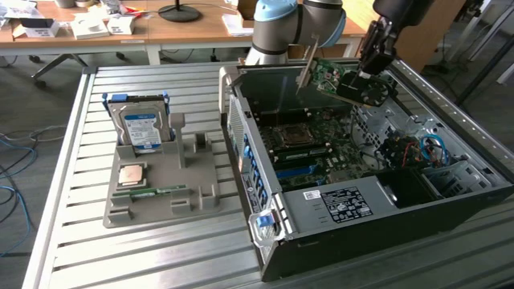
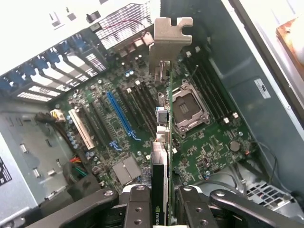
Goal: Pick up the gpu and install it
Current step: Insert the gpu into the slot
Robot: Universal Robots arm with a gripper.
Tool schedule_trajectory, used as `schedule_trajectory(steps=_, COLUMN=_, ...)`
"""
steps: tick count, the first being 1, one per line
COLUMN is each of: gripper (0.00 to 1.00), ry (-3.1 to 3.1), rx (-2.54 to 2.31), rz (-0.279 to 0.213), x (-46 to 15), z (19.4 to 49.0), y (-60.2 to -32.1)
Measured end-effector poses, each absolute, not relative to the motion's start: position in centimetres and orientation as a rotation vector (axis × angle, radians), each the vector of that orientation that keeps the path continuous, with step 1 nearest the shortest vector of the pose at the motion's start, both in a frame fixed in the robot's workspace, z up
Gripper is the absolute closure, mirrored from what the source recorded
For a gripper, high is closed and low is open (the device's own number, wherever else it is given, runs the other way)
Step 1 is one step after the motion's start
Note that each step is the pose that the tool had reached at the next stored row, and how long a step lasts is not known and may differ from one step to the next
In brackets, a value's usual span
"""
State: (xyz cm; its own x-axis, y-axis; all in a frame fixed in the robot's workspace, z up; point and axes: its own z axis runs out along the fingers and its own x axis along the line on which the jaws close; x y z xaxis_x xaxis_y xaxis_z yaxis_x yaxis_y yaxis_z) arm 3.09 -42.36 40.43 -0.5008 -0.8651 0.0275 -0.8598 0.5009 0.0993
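Tool (image 2: 160, 209) clamped on gpu (image 1: 325, 72) | gpu held aloft, edge-on, over motherboard (image 2: 204, 142) inside open computer case (image 1: 362, 241), not seated | bracket (image 2: 172, 33) at end away from tool | case on desk (image 1: 161, 253)

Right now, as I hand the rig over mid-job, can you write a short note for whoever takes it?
Gripper: shut on the gpu, gripping one end, with the metal bracket at the other end.
Gpu: in the air above the open computer case, over the motherboard, touching no slot.
Done: gpu picked up and brought over the case.
Left: gpu not yet seated; the long blue slot is unoccupied.
Elsewhere: hard drive stands in the grey tray at the exterior view's left.
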Motion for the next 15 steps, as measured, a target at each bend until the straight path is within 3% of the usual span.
schedule_trajectory(steps=15, gripper=0.74, ry=-2.508, rx=1.753, rz=-0.101, x=3.09, z=40.29, y=-42.36)
